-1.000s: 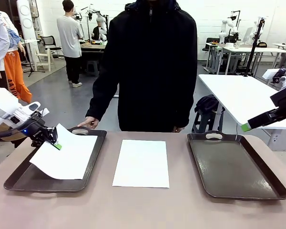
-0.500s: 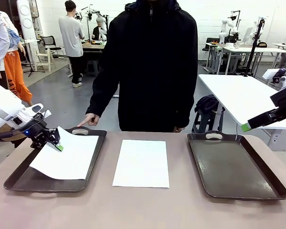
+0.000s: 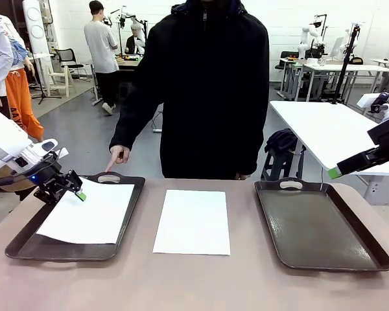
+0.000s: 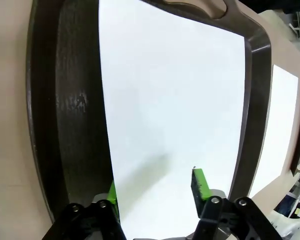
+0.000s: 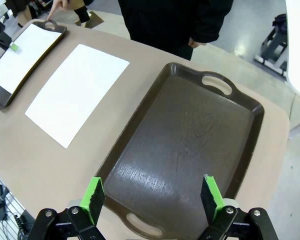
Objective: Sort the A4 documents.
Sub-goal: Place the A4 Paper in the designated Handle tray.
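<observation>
One A4 document (image 3: 87, 215) lies in the left tray (image 3: 23, 245). The left end effector (image 3: 80, 194), jaws parted and empty, sits at its far-left corner and should lift straight up, dragging nothing. A second sheet (image 3: 192, 221) lies just right of that tray, and a person's hand (image 3: 118, 155) hovers beyond it. The right end effector (image 5: 153, 195) gapes wide.

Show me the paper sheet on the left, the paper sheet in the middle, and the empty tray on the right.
Left A4 sheet (image 3: 91, 214): front view, middle of the sheet.
Middle A4 sheet (image 3: 193, 220): front view, centre of the sheet.
Empty tray (image 3: 321, 223): front view, its bare floor.
</observation>
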`<move>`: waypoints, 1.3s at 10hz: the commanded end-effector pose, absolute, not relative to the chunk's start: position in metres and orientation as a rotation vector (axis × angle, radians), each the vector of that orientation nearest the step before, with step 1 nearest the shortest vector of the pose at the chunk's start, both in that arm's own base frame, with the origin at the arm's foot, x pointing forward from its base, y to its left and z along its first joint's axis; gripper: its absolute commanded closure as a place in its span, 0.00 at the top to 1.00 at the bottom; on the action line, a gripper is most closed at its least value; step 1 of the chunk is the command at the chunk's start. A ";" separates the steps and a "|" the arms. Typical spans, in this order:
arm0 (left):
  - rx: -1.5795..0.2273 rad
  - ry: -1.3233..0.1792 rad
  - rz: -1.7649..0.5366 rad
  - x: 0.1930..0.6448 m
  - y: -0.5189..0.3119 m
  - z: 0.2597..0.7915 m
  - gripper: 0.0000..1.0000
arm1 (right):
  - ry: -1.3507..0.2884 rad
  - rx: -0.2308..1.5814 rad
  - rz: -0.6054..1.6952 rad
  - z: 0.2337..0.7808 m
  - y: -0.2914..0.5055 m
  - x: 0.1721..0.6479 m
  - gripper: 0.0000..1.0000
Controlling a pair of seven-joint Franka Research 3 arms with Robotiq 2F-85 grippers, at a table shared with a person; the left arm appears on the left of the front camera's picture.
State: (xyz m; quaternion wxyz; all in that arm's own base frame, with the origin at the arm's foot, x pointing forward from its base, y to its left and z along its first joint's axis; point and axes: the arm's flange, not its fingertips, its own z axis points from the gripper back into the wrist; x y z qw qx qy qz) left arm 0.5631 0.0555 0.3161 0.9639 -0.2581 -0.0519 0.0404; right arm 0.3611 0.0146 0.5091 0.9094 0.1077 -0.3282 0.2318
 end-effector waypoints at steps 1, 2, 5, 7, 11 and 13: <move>-0.454 -0.108 0.103 0.562 0.058 0.328 0.91 | -0.674 0.234 0.477 0.507 0.014 0.362 1.00; -0.449 -0.107 0.094 0.563 0.056 0.329 0.95 | -0.674 0.234 0.477 0.507 0.014 0.362 1.00; -0.449 -0.109 0.085 0.563 0.056 0.329 1.00 | -0.674 0.234 0.477 0.507 0.014 0.362 1.00; -0.461 -0.133 0.106 0.561 0.058 0.332 1.00 | -0.674 0.234 0.477 0.507 0.014 0.362 1.00; -0.471 -0.121 0.074 0.565 0.059 0.328 1.00 | -0.674 0.234 0.477 0.507 0.014 0.362 1.00; -0.471 -0.121 0.074 0.565 0.059 0.328 1.00 | -0.674 0.234 0.477 0.507 0.014 0.362 1.00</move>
